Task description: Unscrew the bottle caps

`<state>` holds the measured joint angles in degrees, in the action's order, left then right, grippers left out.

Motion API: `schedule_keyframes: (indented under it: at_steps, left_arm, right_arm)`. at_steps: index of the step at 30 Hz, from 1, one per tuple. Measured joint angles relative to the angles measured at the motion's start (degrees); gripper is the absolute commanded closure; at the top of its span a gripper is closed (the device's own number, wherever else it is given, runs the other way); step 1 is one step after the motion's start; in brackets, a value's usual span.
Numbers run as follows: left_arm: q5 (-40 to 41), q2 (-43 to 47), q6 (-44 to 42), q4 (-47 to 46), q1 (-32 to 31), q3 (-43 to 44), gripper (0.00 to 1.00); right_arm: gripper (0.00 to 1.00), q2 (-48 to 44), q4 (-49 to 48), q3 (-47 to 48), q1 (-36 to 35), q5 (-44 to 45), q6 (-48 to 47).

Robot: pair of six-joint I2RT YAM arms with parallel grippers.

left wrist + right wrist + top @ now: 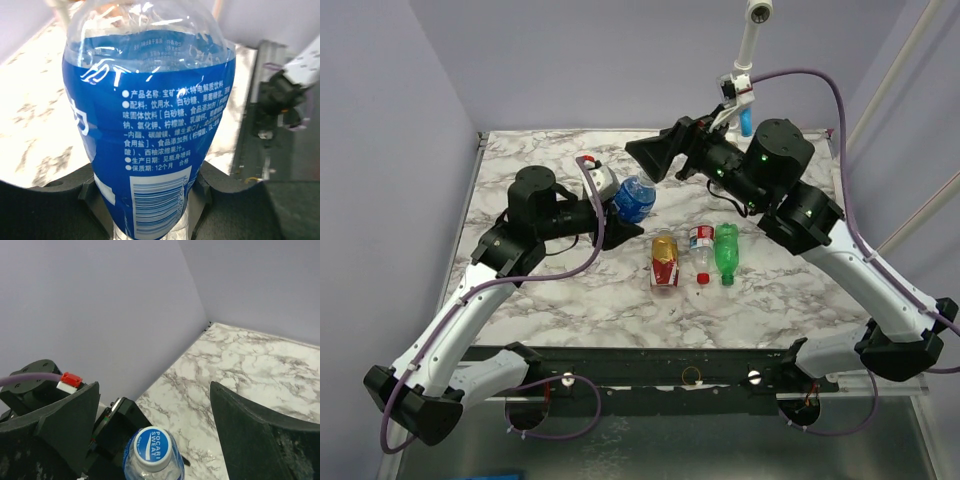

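Angling inward, left jaws clamp the blue-label bottle (636, 198) — right jaws gape wide, aimed at its cap (153, 452).

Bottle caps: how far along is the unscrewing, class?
Done: nothing visible; the blue bottle has its cap on. In hand: left gripper holds it, right gripper open near the cap. Left: gold-and-red can, red-label bottle, green bottle lie on the table.
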<state>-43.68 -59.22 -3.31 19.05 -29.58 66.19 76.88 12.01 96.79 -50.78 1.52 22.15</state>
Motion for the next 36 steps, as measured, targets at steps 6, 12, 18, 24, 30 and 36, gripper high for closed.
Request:
schedule_keyframes:
  at_steps: [6,12,18,24,30,36]
  left_arm:
    - [9.3,0.5,-5.7,-0.2,0.0,-2.2,0.80]
    - [13.2,0.5,-6.8,-1.2,0.0,-2.3,0.81]
    - [14.6,0.4,-6.8,-1.7,0.0,-2.3,0.80]
    - [14.7,0.4,-6.3,-2.3,0.0,-2.3,0.80]
    - [14.3,0.2,-5.3,-2.2,0.0,-2.3,0.80]
    - [6.7,1.0,-3.2,-2.0,0.2,-2.3,0.80]
  right_arm:
    - [0.25,2.8,4.9,1.4,0.0,2.5,2.2]
    - [0.35,3.5,6.6,1.3,0.0,2.8,3.5]
    - [0.38,3.5,6.7,1.3,0.0,2.8,3.9]
    - [0.64,3.7,6.6,0.7,0.0,2.8,4.4]
    - [0.80,3.4,4.8,-0.7,0.0,2.6,4.5]
    - [0.87,-1.7,-1.8,-7.5,0.5,-5.9,0.2]
